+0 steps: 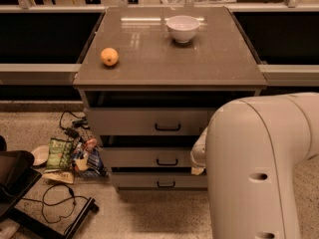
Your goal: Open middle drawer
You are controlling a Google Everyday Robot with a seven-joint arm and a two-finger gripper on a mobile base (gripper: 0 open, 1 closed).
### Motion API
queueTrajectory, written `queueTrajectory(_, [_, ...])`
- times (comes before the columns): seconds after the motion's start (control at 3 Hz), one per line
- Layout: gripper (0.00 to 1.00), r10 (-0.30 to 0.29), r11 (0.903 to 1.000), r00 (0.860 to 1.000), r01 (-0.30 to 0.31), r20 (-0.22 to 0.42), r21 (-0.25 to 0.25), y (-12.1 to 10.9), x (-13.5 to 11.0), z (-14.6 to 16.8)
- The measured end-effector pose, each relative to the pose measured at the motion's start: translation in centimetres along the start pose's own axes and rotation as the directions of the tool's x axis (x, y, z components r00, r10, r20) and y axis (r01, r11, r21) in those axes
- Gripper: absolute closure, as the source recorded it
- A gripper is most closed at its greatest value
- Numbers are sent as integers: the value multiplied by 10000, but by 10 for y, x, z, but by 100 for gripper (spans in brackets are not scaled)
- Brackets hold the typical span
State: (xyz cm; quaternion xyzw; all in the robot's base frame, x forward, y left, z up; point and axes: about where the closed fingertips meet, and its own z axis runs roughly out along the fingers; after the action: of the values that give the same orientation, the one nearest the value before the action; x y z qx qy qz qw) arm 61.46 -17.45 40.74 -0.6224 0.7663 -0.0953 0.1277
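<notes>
Hanging low at the right end of the drawer fronts, the gripper (198,163) sits level with the middle drawer (144,158), mostly hidden behind the robot's big pale arm (259,168). Only a white stub and a yellowish tip show, so I cannot tell whether the gripper is wide, narrow or holding anything. That height suits the task, though it looks off to the right of the small black handle (167,162) at the centre of the front, apparently not touching it.

The middle drawer is the second of three under the desk (169,63), between the taller top drawer (144,121) and the short bottom drawer (149,180). Its front stands roughly in line with the other two, with a dark gap above it. None of its inside shows, so I judge it closed or nearly so, and the pull not yet made.

On the desk, a white bowl (183,28) stands toward the back with nothing visible in it. An orange (109,57) lies apart at the front left. Both are well back from the front edge, so a drawer sliding out below should not disturb them. On the floor to the left lie snack bags (65,156) and a loose cable (57,203), clear of the drawer's path.
</notes>
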Motion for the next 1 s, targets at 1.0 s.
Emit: queueTrajectory(1.0, [100,185,9998,9996,-183,-228,89,2,15,-16])
